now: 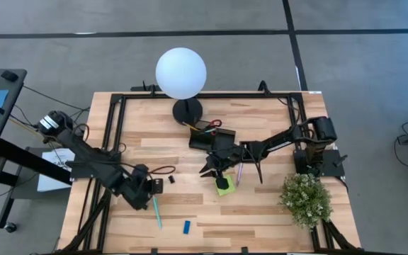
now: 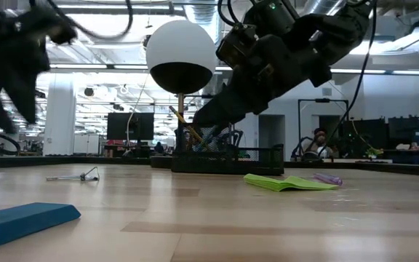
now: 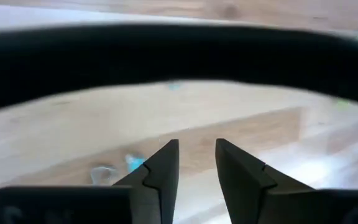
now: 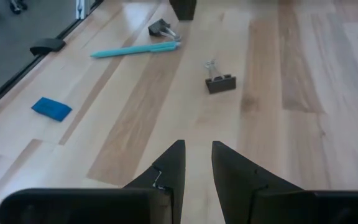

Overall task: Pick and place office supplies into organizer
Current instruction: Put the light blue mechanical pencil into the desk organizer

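Scissors (image 1: pixel 207 125) with red handles already stand in the black organizer (image 1: pixel 202 136), which sits on the worktop (image 1: pixel 261 219) just in front of the lamp base (image 1: pixel 187 110), so we judge the task begun but far from finished. Most supplies are not yet put away: a light-blue pen (image 1: pixel 156 211) and a small blue eraser (image 1: pixel 187 227) lie toward the near edge, two black clips (image 1: pixel 171 180) rest between the arms, and the lime-green sticky-note pad (image 1: pixel 224 187) sits near the middle with a thin purple pen (image 1: pixel 237 174) just beside it. Our right claw (image 1: pixel 217 168) hovers above the worktop close to the sticky pad and not far from the organizer; from its wrist view its fingers (image 4: pixel 169 167) stand a little apart with nothing between them. Our left claw (image 1: pixel 147 188) hangs low near the clips and the top of the blue pen, its fingers (image 3: pixel 163 168) likewise slightly parted and empty. We reckon at least six loose items remain, and neither arm carries anything toward the organizer at this moment. The potted plant (image 1: pixel 306 198) stands at the right, apart from the work.
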{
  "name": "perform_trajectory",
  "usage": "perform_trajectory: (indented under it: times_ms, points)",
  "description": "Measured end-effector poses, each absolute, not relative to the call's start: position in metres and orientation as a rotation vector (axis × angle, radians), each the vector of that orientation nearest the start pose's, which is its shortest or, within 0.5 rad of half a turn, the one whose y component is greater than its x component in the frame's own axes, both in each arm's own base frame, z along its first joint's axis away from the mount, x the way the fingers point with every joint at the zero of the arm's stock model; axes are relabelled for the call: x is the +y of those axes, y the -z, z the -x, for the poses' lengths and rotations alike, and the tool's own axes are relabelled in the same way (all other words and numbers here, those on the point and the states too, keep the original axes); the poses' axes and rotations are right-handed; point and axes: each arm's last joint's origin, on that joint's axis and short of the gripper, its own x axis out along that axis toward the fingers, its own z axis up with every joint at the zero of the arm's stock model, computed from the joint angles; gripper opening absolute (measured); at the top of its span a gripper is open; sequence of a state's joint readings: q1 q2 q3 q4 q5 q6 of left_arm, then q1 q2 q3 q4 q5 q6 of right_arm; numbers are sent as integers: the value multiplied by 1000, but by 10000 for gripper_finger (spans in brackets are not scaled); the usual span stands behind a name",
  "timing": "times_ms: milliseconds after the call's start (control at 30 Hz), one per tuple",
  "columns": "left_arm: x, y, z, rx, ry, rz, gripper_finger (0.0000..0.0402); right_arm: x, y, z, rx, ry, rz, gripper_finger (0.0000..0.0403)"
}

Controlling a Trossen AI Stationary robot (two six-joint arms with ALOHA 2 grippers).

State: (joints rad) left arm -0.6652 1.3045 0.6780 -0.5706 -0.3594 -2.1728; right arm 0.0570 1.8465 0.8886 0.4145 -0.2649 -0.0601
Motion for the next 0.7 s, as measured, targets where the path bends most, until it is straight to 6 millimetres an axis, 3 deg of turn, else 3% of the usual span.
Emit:
perform_trajectory:
  times_ms: [167,367,700]
  points:
    - [-124,-156,-183,1034,-937,1362,100,22,-142,-363,536,-310,-11,72]
    - [-129,-149,-200,1030,-833,1402,100,21,-141,-363,544,-307,-12,72]
    - [-125,-145,-196,1039,-898,1347,100,21,-141,-362,550,-308,-13,72]
